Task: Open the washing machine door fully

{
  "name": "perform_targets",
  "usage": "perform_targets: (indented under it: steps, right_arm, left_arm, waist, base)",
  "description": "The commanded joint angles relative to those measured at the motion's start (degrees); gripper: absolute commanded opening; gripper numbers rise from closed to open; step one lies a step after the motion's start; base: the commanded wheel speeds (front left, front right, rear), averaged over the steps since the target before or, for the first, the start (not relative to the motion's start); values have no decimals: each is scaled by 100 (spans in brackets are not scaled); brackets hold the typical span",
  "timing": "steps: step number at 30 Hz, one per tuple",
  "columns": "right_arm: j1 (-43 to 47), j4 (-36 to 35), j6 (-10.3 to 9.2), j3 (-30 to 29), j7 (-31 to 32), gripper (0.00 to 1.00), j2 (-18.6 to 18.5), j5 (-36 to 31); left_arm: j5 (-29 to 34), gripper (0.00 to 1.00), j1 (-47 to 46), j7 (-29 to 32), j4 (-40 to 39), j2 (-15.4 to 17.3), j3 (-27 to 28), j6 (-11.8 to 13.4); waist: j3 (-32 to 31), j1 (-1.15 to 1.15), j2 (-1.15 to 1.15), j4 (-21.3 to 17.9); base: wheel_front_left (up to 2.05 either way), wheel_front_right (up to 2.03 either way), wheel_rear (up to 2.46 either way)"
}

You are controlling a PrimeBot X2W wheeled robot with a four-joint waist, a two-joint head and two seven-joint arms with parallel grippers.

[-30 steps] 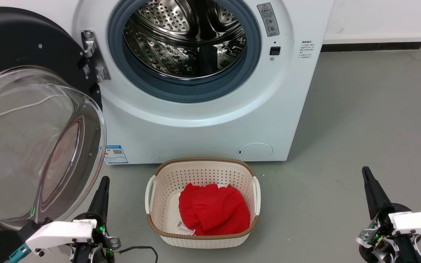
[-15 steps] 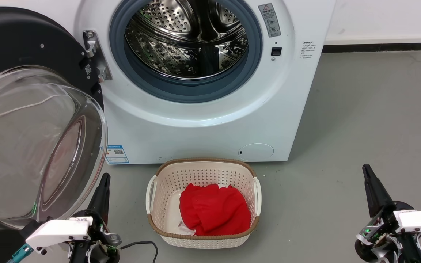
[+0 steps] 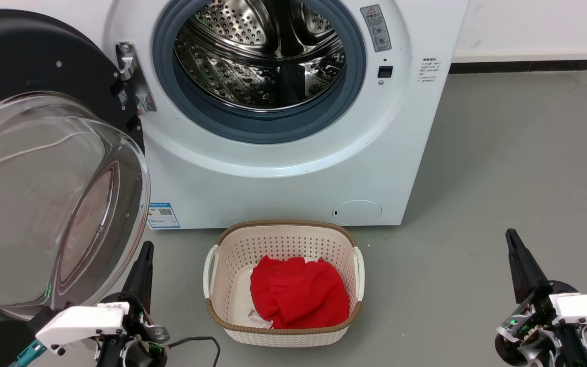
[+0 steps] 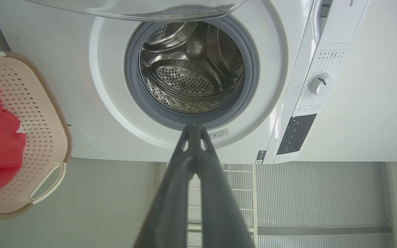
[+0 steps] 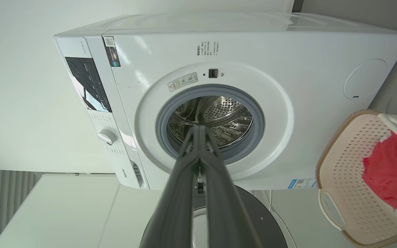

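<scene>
The washing machine door [image 3: 44, 193] stands wide open at the left of the washing machine [image 3: 283, 178]. It hangs from a metal hinge [image 3: 133, 76], with its black ring turned back and its clear glass bowl bulging out toward me. The round mouth of the machine is uncovered, showing a grey rubber gasket [image 3: 273, 127] around the perforated steel drum [image 3: 260, 51]. Low on the white front are a blue-white label sticker [image 3: 162, 215] and a small round flap [image 3: 357, 210].

On the grey floor [image 3: 477, 178], just in front of the machine, sits a cream perforated laundry basket [image 3: 283, 224] with a crumpled red cloth [image 3: 298, 290] inside.

My left gripper [image 3: 147, 247] is low, just beside the bottom rim of the glass bowl. A sliver of floor shows between them. Its two dark fingers are pressed together on nothing. My right gripper [image 3: 510, 233] is well off to the right of the basket, above bare floor. Its fingers are also closed and empty.
</scene>
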Motion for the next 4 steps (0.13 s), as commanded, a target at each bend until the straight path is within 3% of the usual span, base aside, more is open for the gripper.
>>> perform_targets:
  steps: [1,4]
  right_arm:
    - [-74,9,-2,-18,17,0,11,-11]
    - [-74,9,-2,-20,17,0,13,-15]
  left_arm:
    - [-9,0,-51,18,4,11,16,-20]
    - [-10,0,-51,18,4,11,16,-20]
  waist:
    - [0,0,0,0]
    - [0,0,0,0]
  base:
    - [0,0,0]
    - [0,0,0]
